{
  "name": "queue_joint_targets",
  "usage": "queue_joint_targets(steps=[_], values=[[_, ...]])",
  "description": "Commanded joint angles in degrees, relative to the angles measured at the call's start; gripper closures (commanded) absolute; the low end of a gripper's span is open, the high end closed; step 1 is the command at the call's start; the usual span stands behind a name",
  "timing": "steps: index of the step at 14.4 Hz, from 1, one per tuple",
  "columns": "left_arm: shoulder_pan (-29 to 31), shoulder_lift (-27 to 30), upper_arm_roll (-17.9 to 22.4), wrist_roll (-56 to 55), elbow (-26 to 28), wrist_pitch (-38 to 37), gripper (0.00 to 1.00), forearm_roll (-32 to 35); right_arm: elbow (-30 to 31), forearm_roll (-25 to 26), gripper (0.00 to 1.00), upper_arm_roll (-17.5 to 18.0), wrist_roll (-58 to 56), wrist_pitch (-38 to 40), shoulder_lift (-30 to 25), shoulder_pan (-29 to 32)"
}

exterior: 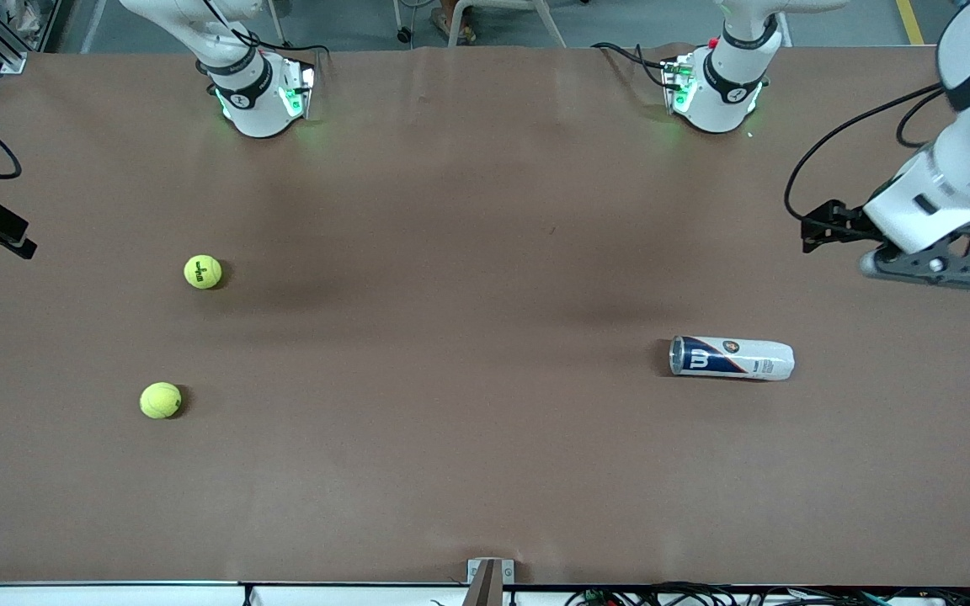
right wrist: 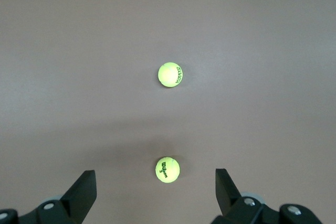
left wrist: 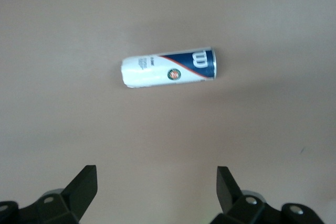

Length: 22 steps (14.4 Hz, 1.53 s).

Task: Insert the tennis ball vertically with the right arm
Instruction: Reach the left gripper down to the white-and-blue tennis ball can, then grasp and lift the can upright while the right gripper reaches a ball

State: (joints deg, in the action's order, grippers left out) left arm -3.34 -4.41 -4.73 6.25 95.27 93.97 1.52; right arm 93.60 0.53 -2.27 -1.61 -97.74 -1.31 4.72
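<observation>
I work over a wide brown table (exterior: 485, 471), and nothing of the task is done yet: this is the start, before any reach.

My partner, the left arm, moves raised over its own end of the table, its left gripper (exterior: 931, 268) spread wide and holding nothing.

The white-and-navy cylindrical tennis-ball can (exterior: 732, 358) lies on its side toward that same end, mouth turned toward the middle of the table. In my judgement it has to be stood up before a ball can drop in from above.

Two fuzzy yellow-green tennis balls sit toward my end: the farther ball (exterior: 203, 272) and the nearer ball (exterior: 161, 401), which lies closer to the front edge. They are well apart from each other and far from the can.

My right gripper (right wrist: 155, 195), black and two-fingered, hangs above the farther ball, fingers (right wrist: 84, 187) spread, empty.

Next I would descend straight over that ball, straddle it evenly and close gently, since it can roll.
</observation>
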Motion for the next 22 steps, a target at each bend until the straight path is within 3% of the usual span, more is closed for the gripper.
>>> queue_joint_targets(steps=[1,7,10,13,17,22], values=[[-1.0,-3.3,-0.1,7.9,1.6,2.5,0.00,1.3,0.0,0.1,0.00,0.0,0.3,0.4,-0.2,-0.2],[-8.1,-10.1,-0.3,12.1,4.1,4.8,0.00,10.8,-0.7,0.0,0.00,0.2,0.4,0.4,3.2,-1.1],[-7.7,-14.4,-0.5,21.6,4.0,7.9,0.00,11.5,-0.2,0.1,0.00,0.1,0.3,3.5,5.2,-3.0],[-7.7,-18.2,-0.5,34.3,4.0,12.2,0.01,17.2,1.1,0.1,0.00,0.1,0.6,4.6,8.3,-3.2],[-7.4,-21.8,-0.5,43.4,4.3,14.6,0.01,24.0,10.8,0.0,0.00,-0.1,0.6,0.6,9.4,-1.6],[-7.2,-23.0,-0.5,44.0,8.4,20.4,0.03,30.9,25.4,0.0,0.00,-0.1,0.6,-10.6,9.8,-1.5]])
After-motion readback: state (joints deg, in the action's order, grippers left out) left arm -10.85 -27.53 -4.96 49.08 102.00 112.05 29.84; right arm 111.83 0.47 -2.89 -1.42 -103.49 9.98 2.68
